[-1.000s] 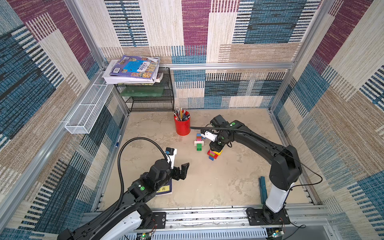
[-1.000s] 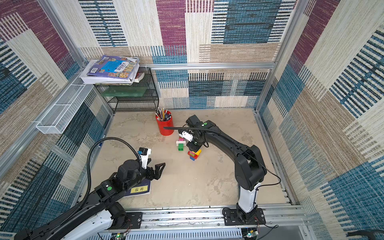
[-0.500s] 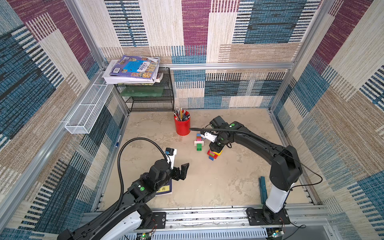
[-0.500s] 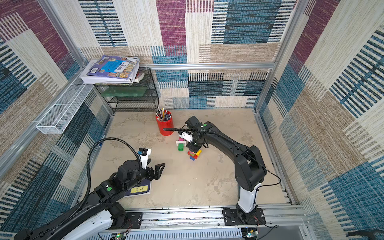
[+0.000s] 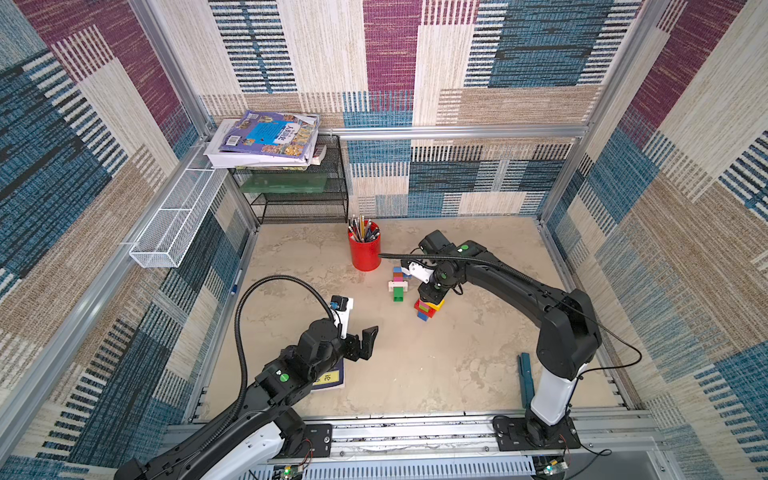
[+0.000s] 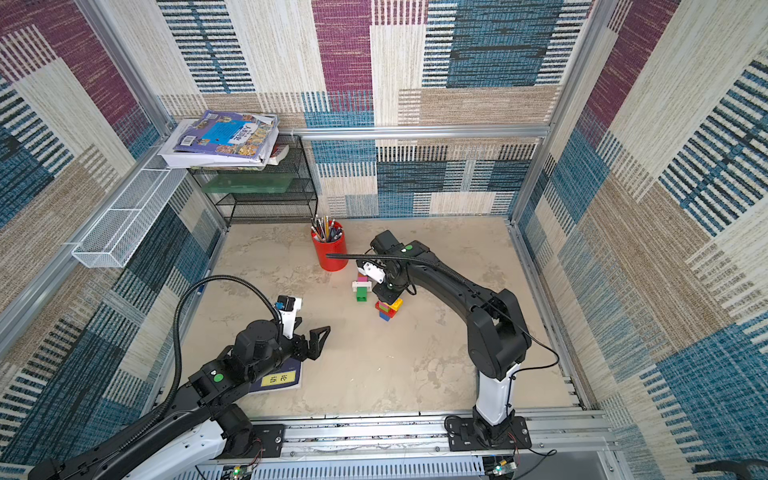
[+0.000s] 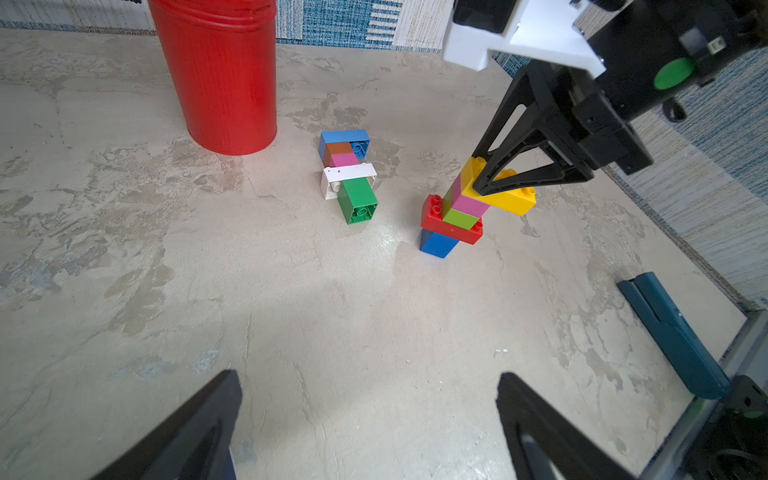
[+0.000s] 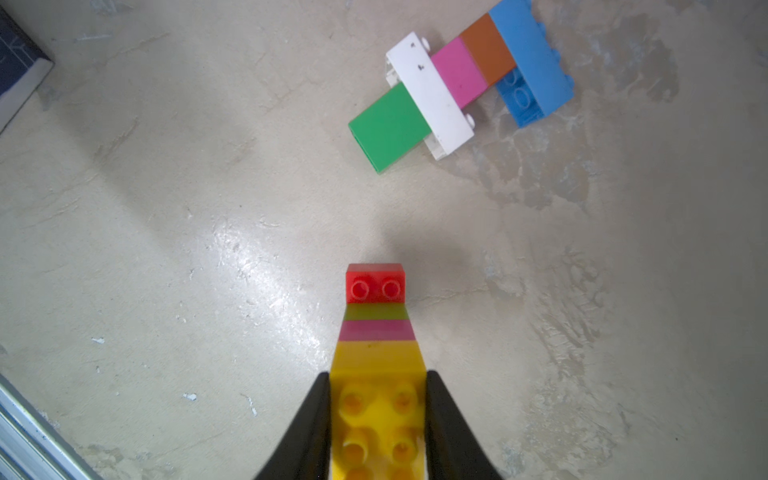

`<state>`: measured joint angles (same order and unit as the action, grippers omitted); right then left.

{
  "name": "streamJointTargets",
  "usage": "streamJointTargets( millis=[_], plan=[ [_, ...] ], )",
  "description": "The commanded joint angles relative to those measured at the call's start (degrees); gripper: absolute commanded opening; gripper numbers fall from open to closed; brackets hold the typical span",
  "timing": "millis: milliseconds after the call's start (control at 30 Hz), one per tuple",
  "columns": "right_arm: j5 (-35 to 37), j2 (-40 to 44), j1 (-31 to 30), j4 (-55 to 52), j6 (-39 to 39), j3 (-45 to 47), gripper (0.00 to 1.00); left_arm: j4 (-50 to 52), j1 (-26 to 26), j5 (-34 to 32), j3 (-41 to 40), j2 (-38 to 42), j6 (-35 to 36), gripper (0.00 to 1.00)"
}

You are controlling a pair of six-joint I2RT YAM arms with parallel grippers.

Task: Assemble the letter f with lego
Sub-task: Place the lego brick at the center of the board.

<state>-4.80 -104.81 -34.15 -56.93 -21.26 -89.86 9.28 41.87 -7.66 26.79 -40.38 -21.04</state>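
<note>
Right fingers [image 8: 309, 428] gripped the yellow brick [image 8: 376, 365] across its width atop the upright stack [image 7: 457, 216]; left fingers [image 5: 369, 337], spread apart, hung well away at its 8 o'clock.

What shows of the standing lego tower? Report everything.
The standing lego tower is glossy studded plastic, five bricks stacked. From the bottom: a blue brick held above the table, an oblong red brick with two studs left bare, a lime brick, a pink brick, and an oblong yellow brick that overhangs one side. The right gripper clamps the yellow brick's sides from above.
</note>
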Motion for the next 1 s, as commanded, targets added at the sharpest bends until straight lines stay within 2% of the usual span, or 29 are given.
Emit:
streamJointTargets(
  millis=[0, 267, 633, 800, 967],
  plan=[
    [0.9, 1.1, 0.2, -2.5, 0.4, -0.4, 0.06, 0.0, -0.1, -1.1, 0.0, 0.1, -0.6, 0.99],
    [-3.5, 2.8, 4.4, -0.2, 2.2, -1.5, 0.07, -0.8, 0.0, -0.4, -0.1, -0.2, -0.8, 0.99],
    [-18.4, 2.3, 16.7, 7.5, 6.3, -1.5, 0.05, -1.4, -0.1, -0.1, 0.9, -1.5, -0.5, 0.99],
    [-30.9, 1.9, 24.7, 13.2, 9.3, 0.9, 0.06, -1.6, 0.0, 0.4, 1.4, -2.7, -0.6, 0.99],
    [-40.9, 1.2, 30.1, 19.5, 11.9, 5.4, 0.06, -2.0, 0.0, 0.5, 1.9, -3.7, -0.5, 0.99]
  ],
)
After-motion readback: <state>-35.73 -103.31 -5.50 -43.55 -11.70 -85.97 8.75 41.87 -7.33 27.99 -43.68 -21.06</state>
